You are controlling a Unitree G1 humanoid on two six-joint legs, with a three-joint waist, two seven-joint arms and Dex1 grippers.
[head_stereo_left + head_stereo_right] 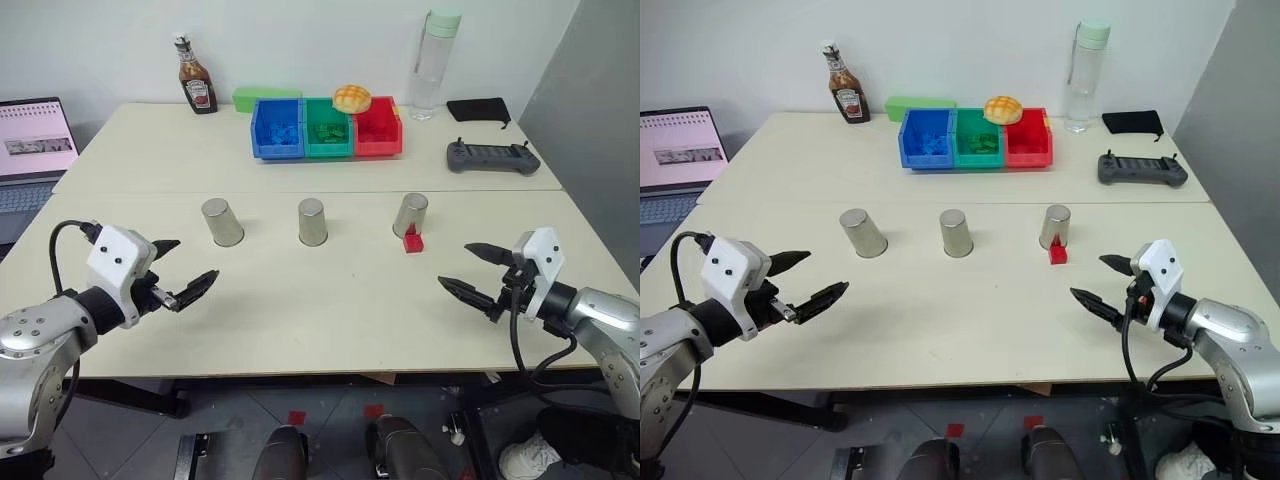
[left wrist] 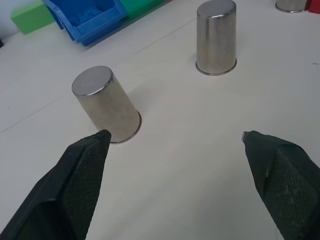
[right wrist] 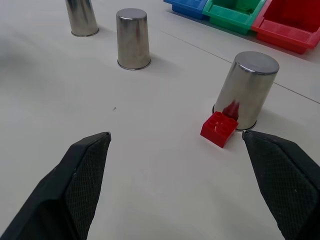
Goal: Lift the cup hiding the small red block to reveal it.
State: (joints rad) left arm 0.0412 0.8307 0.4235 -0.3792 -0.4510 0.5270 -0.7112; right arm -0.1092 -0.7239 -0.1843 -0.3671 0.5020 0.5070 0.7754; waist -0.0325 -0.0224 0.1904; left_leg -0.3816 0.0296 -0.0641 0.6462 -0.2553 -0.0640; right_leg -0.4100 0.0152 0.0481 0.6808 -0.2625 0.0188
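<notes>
The block (image 1: 413, 242) sits uncovered on the surface (image 1: 320, 310) touching the right cup (image 1: 410, 215), both grippers' (image 1: 186, 272) (image 1: 470, 270) jaws spread, empty.

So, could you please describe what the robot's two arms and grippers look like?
Both arms are rounded silver-grey metal with black joints. Each ends in a white boxy wrist housing carrying the left gripper or right gripper, each with two black, tapered, textured jaws. A black cable loops along each wrist.
</notes>
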